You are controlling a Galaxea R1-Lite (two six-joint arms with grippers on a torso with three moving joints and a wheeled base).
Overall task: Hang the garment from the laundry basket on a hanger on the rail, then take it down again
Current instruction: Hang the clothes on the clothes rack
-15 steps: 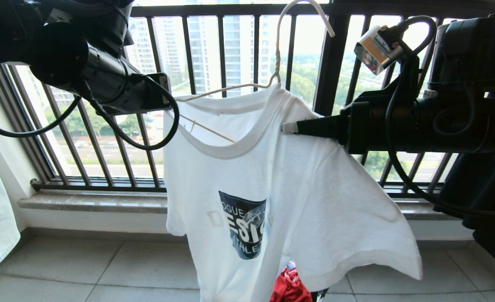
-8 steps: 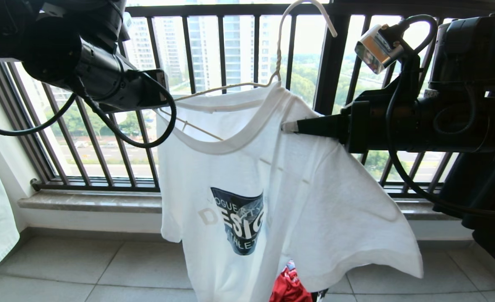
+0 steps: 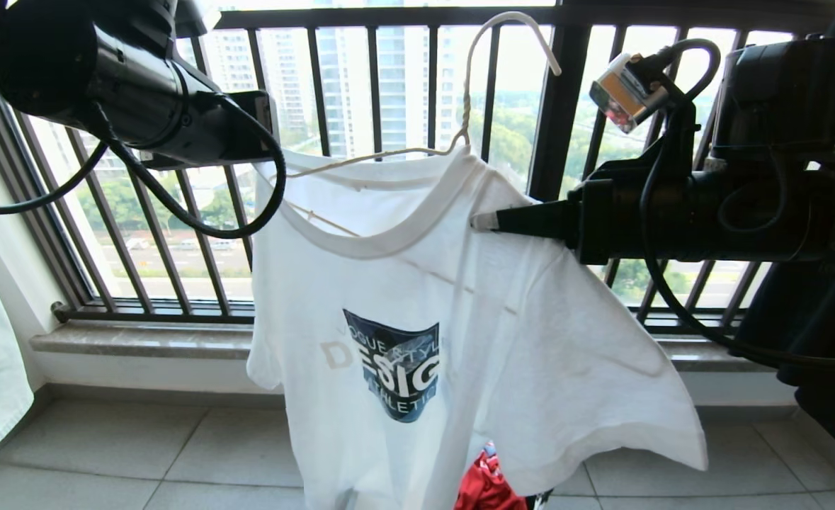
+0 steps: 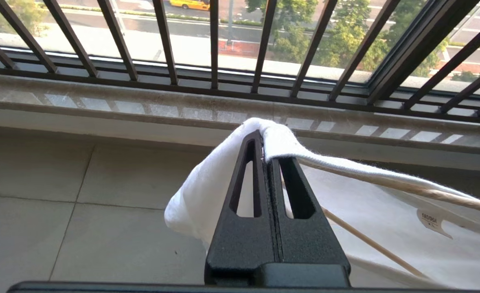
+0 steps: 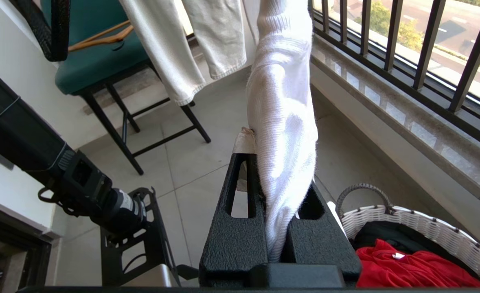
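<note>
Garment: one white T-shirt [image 3: 417,304], held up in the air in front of the window railing [image 3: 389,85], partly threaded on the hanger [image 3: 459,127].
Left gripper [image 4: 264,142]: clenched on the shirt's shoulder edge, fabric draped over its tips; a hanger wire passes just beside it.
Right gripper [image 5: 272,162]: clamped on the shirt's shoulder beside the collar, with cloth wedged between the fingers.
Counts: two hangers, one laundry basket [image 5: 419,236], one red garment [image 5: 406,268] inside the basket.
Arm pose: both arms raised, reaching level toward each other, left arm upper left, right arm at the right.
Hanger: hook up, held against no bar in view.
</note>
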